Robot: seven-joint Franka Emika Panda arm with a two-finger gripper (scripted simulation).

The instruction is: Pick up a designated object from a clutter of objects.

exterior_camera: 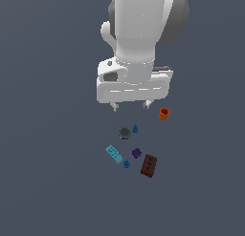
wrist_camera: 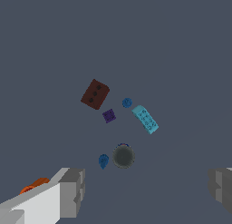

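Between the cyan brick and the dark red-brown brick lies the tiny purple block, flat on the grey desk and touching neither. Two blue cones and a grey round piece lie near; an orange cup stands apart. Above the clutter hangs the claw, fingers spread wide and empty.

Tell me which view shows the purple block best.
The wrist view: the purple block sits near the picture's middle, unobstructed, clear of the brown brick and cyan brick. The exterior view shows it too, smaller and darker, below the open gripper.
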